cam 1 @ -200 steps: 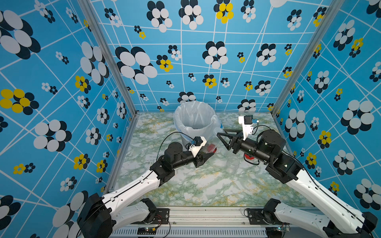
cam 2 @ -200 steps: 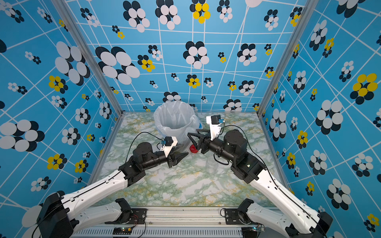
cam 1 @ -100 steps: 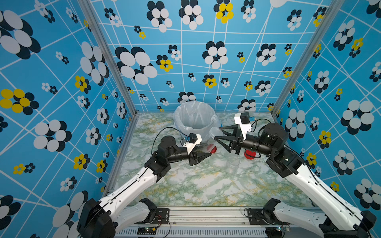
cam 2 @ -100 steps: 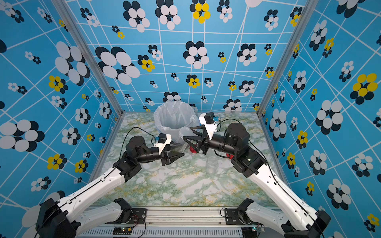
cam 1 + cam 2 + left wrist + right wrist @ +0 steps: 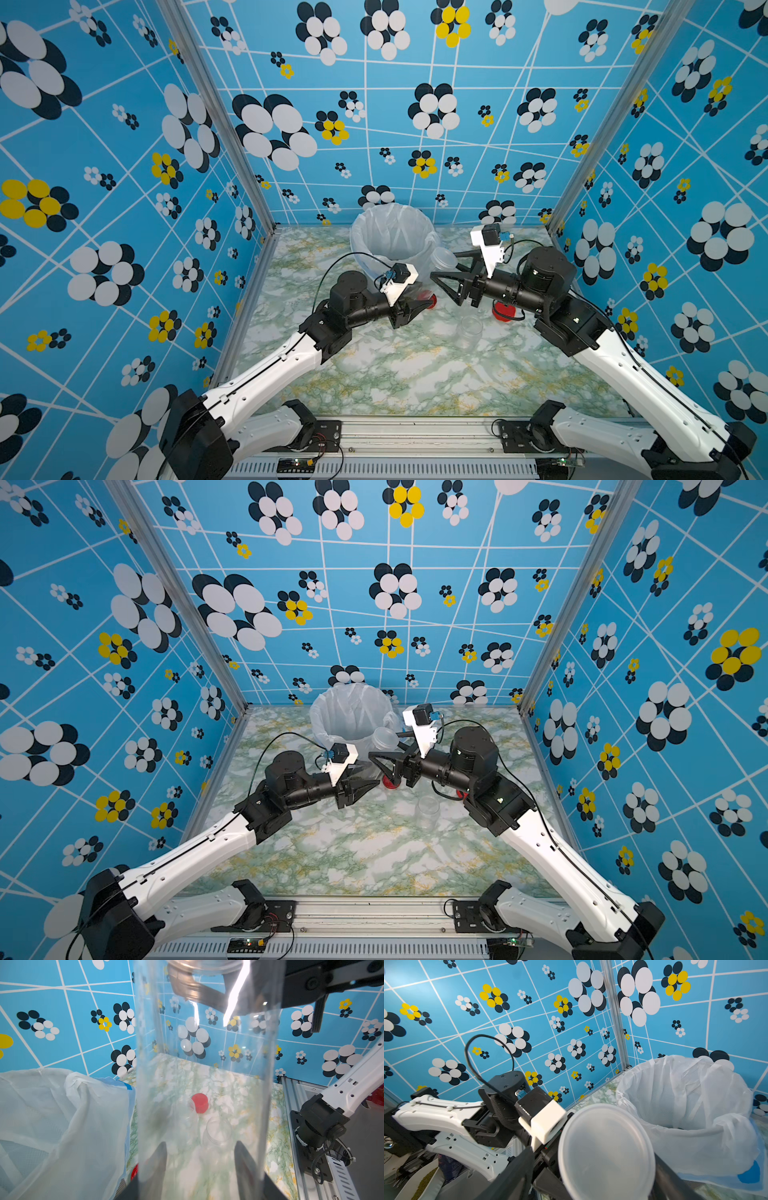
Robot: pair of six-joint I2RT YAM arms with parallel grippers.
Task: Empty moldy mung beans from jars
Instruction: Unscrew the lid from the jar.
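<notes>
Jar (image 5: 203, 1064), clear, sits clamped in left pincer (image 5: 417, 309), near side of bag-lined bucket (image 5: 374, 232). We see right pincer (image 5: 444, 266) spread wide, whitish lid (image 5: 606, 1151) between its jaws. Second jar, open, stands on desk (image 5: 395, 374), right of centre, red lid (image 5: 505, 311) just right of it.

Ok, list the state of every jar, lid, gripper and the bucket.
slim jar: capped, clamped in left gripper
clear lid: still on slim jar, between spread jaws of right gripper
open jar: upright, uncapped, looks empty
red lid: off, lying loose
bucket: upright, open, bag-lined
</notes>
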